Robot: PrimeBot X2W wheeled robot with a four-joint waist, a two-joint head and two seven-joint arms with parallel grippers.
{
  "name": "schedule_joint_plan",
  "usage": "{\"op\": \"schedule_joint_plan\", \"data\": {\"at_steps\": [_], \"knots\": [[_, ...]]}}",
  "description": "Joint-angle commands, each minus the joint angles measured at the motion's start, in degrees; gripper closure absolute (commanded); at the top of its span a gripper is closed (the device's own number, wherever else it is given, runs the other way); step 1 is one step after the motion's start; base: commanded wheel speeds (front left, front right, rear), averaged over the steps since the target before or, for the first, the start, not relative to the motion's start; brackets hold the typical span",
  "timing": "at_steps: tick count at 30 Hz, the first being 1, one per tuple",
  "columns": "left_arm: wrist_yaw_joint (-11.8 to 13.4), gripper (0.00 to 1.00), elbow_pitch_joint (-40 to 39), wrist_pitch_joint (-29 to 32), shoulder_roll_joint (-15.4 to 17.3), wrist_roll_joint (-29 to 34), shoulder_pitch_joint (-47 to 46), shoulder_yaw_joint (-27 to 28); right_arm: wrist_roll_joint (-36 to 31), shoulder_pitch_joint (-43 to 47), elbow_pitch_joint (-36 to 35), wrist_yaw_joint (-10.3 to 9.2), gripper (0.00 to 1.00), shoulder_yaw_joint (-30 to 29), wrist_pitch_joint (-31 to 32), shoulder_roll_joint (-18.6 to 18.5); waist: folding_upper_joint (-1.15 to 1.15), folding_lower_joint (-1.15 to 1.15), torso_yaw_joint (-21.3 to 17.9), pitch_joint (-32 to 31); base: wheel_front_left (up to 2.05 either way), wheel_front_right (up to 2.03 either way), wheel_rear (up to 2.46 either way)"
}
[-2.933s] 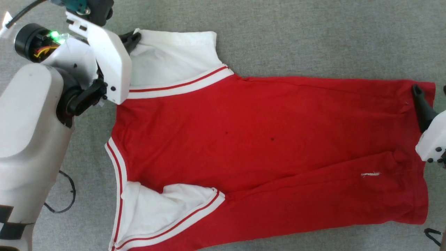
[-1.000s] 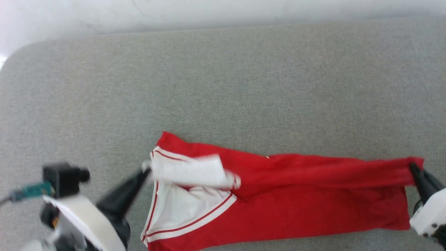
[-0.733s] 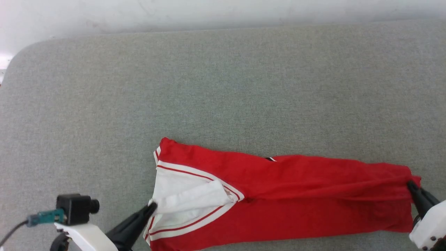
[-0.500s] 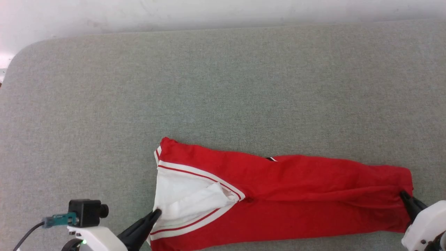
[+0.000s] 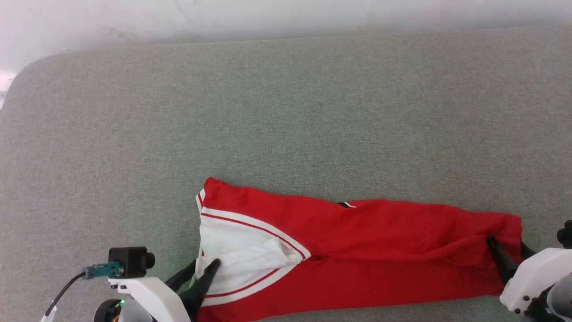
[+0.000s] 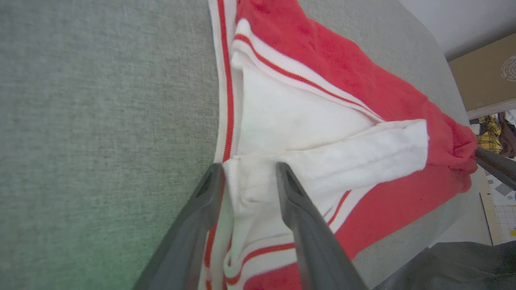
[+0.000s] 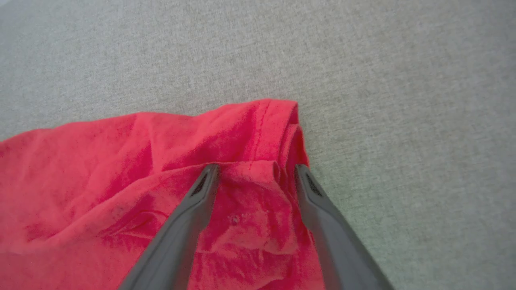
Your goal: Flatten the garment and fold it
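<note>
Near the robot's side of the grey tabletop (image 5: 286, 112) the garment (image 5: 366, 250) lies as a long red band, doubled lengthwise. Its collar end is to the robot's left and its hem (image 7: 262, 121) to the right.

Left gripper (image 5: 206, 263): jaws partly apart, straddling the edge of the white sleeve (image 6: 342, 157). Cloth sits loose between the fingers, nothing pinched.

Right gripper (image 5: 506, 243): jaws wide, one finger over the red cloth at the hem corner, the other at its edge. No hold.

Judged step: letting go of the lengthwise fold.

To do it well, draw each gripper up and back along its own fingers, not sideways, so no fingertip snags the top layer. The sleeve looks rumpled and the hem corner puckered, so both likely need smoothing before the next fold.
</note>
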Motion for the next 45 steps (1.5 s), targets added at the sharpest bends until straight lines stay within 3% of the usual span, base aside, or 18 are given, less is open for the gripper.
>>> {"op": "schedule_joint_plan", "data": {"at_steps": [1, 7, 11, 15, 19, 23, 30, 35, 45], "knots": [[-0.10, 0.00, 0.26, -0.68, -0.51, 0.44, -1.11, 0.08, 0.12, -0.56, -0.52, -0.04, 0.00, -0.26, -0.51, 0.22, 0.00, 0.00, 0.03, -0.01, 0.00, 0.00, 0.00], [0.87, 0.00, -2.22, -7.35, -2.03, 1.10, -0.57, 3.25, 1.71, 1.49, -5.32, -0.04, 0.00, -1.89, -1.12, 0.74, 0.00, 0.00, 0.34, -0.14, 0.00, 0.00, 0.00], [4.10, 0.00, -6.39, -14.88, -2.04, 3.64, 1.38, 7.73, 2.75, 3.78, -9.28, -0.04, 0.00, -3.10, -0.54, 1.05, 0.00, 0.00, 0.35, -0.19, 0.00, 0.00, 0.00], [9.30, 0.00, -10.32, -24.60, -3.10, 10.56, 2.88, 13.43, 3.45, 5.67, -10.86, -0.04, 0.00, -4.48, -0.36, 1.22, 0.00, 0.00, 0.54, -0.59, 0.00, 0.00, 0.00], [12.11, 0.00, -15.32, -25.98, -6.57, 21.68, 4.12, 19.93, 3.95, 6.78, -9.36, -0.04, 0.00, -5.08, -0.55, 1.26, 0.00, 0.00, 1.07, -1.36, 0.00, 0.00, 0.00], [11.24, 0.00, -18.59, -26.02, -11.62, 32.13, 7.12, 23.41, 2.60, 6.26, -7.09, -0.04, 0.00, -5.32, -1.15, 1.27, 0.00, 0.00, 1.62, -2.35, 0.00, 0.00, 0.00], [6.62, 0.00, -17.62, -26.03, -18.90, 36.77, 11.37, 25.13, 0.40, 4.84, -3.10, -0.04, 0.00, -5.56, -1.76, 1.27, 0.00, 0.00, 3.32, -3.66, 0.00, 0.00, 0.00], [3.44, 0.00, -16.59, -26.04, -21.14, 37.99, 11.88, 26.77, -0.92, 3.78, -0.21, -0.04, 0.00, -5.61, -1.92, 1.27, 0.00, 0.00, 4.52, -3.69, 0.00, 0.00, 0.00], [-0.39, 0.00, -15.11, -26.04, -22.42, 38.79, 11.15, 28.06, -1.57, 1.73, 4.06, -0.04, 0.00, -5.87, -2.05, 0.91, 0.00, 0.00, 5.76, -1.28, 0.00, 0.00, 0.00]]}}
